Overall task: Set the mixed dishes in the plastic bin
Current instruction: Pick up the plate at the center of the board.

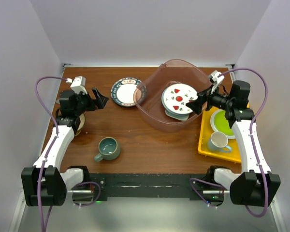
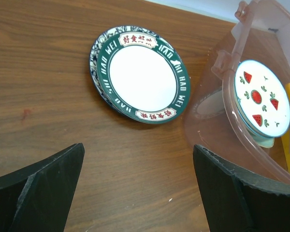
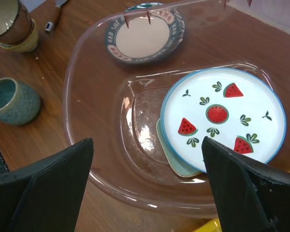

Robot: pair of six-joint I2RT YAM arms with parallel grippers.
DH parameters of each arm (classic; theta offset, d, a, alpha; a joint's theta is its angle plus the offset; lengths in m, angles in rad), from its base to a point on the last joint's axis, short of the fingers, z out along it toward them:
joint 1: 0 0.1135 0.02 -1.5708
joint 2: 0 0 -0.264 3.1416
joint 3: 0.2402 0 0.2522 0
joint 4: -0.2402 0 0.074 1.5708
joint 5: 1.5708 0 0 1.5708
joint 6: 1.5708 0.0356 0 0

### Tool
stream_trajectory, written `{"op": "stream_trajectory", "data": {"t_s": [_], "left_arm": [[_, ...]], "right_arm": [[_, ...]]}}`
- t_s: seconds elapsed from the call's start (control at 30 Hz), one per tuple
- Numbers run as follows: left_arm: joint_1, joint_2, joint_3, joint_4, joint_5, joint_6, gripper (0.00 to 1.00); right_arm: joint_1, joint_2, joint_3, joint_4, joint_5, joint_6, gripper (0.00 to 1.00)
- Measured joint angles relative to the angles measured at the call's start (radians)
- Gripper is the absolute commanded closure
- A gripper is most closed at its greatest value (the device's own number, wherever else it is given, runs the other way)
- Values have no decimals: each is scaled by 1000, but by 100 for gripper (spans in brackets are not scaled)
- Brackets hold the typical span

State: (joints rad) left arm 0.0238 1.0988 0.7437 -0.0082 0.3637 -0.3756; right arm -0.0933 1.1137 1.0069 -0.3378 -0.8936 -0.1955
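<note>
Mixed dishes (image 1: 125,92) look about half sorted imo. Both sets of jaws are wide apart and holding nothing. The left jaws hang over the counter (image 2: 48,72) just short of the green-rimmed plate (image 2: 142,75) at the upper middle of that view. The right jaws hover above the plastic bin (image 3: 87,145), where the watermelon plate (image 3: 224,116) leans on the mint dish (image 3: 171,162). My worry is that a flat plate offers no edge, so it could skid into the bin wall. The teal mug (image 1: 108,148) waits lower left.
</note>
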Motion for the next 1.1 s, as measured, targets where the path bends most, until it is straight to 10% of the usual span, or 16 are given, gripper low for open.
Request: {"op": "stream_trajectory", "data": {"t_s": [0.7, 1.1], "left_arm": [[-63, 257, 106, -89, -70, -106, 1], [-139, 569, 351, -124, -193, -141, 25]], "right_arm": [[-12, -9, -17, 70, -46, 63, 2], [-12, -10, -18, 76, -45, 64, 2]]}}
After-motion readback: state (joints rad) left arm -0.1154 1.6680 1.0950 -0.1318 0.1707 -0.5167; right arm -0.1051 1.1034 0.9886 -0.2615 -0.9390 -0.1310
